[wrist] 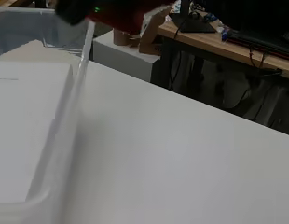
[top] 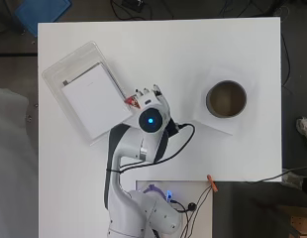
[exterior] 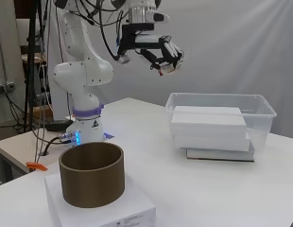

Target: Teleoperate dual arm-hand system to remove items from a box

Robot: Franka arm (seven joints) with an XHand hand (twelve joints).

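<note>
Looking from the side, I see the hand point(exterior: 166, 56) high above the bench point(exterior: 193, 189), fingers curled around a small red thing point(top: 130, 101), near the clear box point(exterior: 260, 113) that contains white boxes point(exterior: 208, 125).

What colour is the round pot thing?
Brownish olive; the round pot shows best in the side view.

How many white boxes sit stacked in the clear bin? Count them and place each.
2 white boxes show: the top one and a second beneath it, resting on a dark-edged book in the clear bin. More may lie hidden behind.
</note>
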